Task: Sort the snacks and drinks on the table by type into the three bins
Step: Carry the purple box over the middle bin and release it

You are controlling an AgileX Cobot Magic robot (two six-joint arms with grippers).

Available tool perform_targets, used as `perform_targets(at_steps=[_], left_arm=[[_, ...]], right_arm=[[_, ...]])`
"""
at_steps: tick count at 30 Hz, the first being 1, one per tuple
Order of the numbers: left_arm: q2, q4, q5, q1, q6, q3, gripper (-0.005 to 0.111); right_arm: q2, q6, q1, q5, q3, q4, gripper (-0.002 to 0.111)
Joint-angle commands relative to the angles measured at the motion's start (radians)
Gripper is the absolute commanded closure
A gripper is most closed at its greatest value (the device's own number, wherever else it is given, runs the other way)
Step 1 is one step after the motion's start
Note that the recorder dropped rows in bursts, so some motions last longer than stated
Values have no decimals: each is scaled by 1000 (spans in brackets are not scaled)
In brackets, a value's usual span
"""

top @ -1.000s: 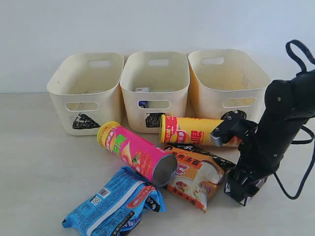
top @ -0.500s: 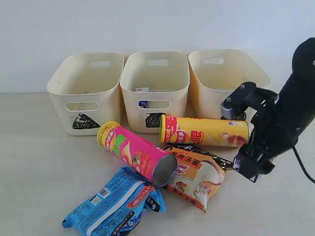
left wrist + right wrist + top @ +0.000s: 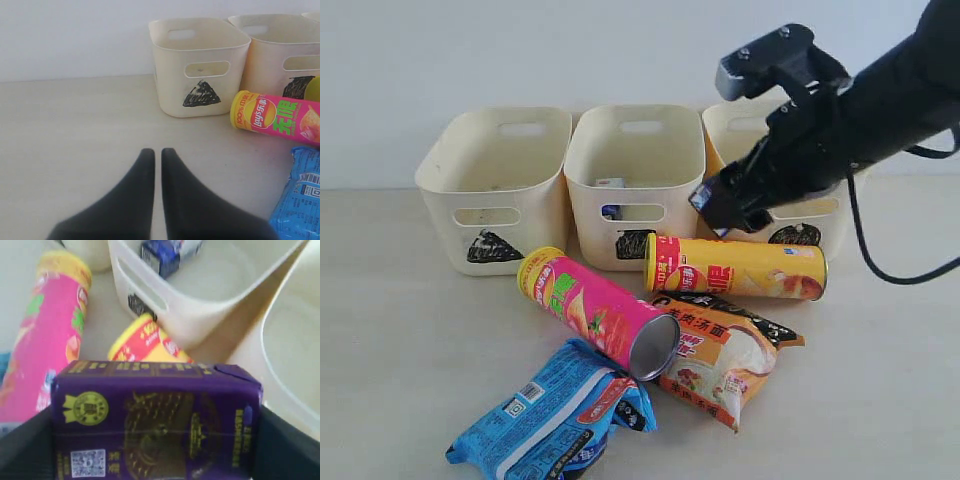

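Note:
My right gripper (image 3: 718, 206) is shut on the dark purple drink carton (image 3: 155, 420) and holds it in the air above the yellow chip tube (image 3: 735, 268), in front of the gap between the middle bin (image 3: 635, 150) and the right bin (image 3: 790, 150). A white and blue carton (image 3: 170, 250) lies inside the middle bin. The pink tube (image 3: 600, 312), the blue bag (image 3: 555, 415) and the orange bag (image 3: 725, 360) lie on the table (image 3: 400, 330). My left gripper (image 3: 157, 152) is shut and empty, well above the table short of the triangle bin (image 3: 200, 65).
The three bins stand in a row against the pale back wall. The snacks lie in a cluster in front of the middle and right bins. Bare table (image 3: 75, 115) stretches in front of the left bin. The right arm's cable (image 3: 880, 270) hangs down at the right.
My right arm has lifted the purple carton off the table at the front right and carried it up and to the left, toward the bins. The left gripper has not moved.

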Motion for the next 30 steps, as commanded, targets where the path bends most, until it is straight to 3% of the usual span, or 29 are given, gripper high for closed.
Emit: perform_targets(at_steps=[1,8,26,29,30], left_arm=[[-4,-1,-7,4,-8,4,103],[-4,-1,-7,4,-8,4,103],[-4,-1,-7,4,-8,4,103],[-4,-1,-7,4,-8,4,103],[-4,-1,-7,4,-8,4,103]], right_arm=[[10,-10,42,-198,-27,12,108],[152,14,49,-291,-150,20,108],[581,9,47,-334,-597,20,108],[626,15,45,-334,-637,20,99],[638,15,45,-336,-647,20,90]])
